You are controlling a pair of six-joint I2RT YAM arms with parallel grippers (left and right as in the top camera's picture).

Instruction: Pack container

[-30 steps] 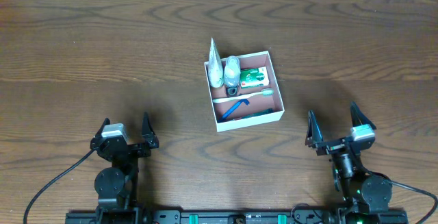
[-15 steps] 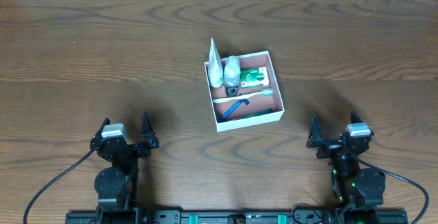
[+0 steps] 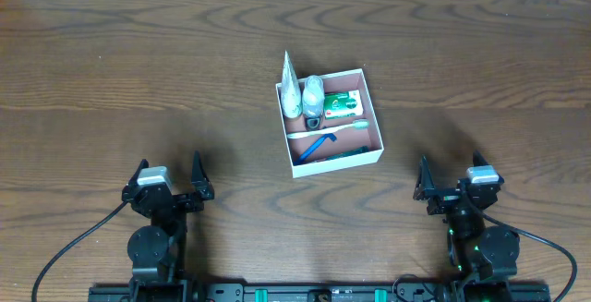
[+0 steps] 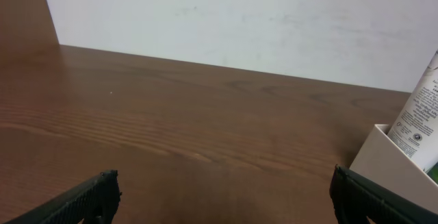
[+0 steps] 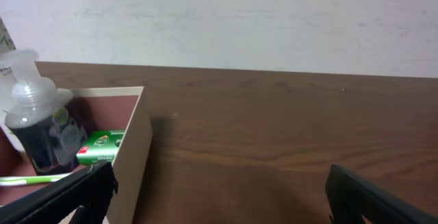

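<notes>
The container [image 3: 372, 117], a shallow white-walled box with a reddish-brown floor, sits at the table's middle. It holds a white tube [image 3: 291, 87], a small clear bottle [image 3: 314, 94], a green-and-white carton [image 3: 343, 104], a toothbrush [image 3: 325, 130] and a blue razor [image 3: 317, 147]. My left gripper [image 3: 166, 180] is open and empty at the front left. My right gripper [image 3: 454, 179] is open and empty at the front right. In the right wrist view the container wall [image 5: 131, 152], bottle [image 5: 37, 114] and carton [image 5: 99, 145] lie left of my open jaws [image 5: 219, 193]. The left wrist view shows the container corner [image 4: 390, 166] and tube [image 4: 424, 111].
Bare dark wood table [image 3: 138, 80] lies all around the container. A white wall [image 4: 239, 18] stands beyond the table's far edge. Both arm bases sit at the front edge.
My right gripper moved down and turned slightly, then held still. The left arm and the container's contents have not moved.
</notes>
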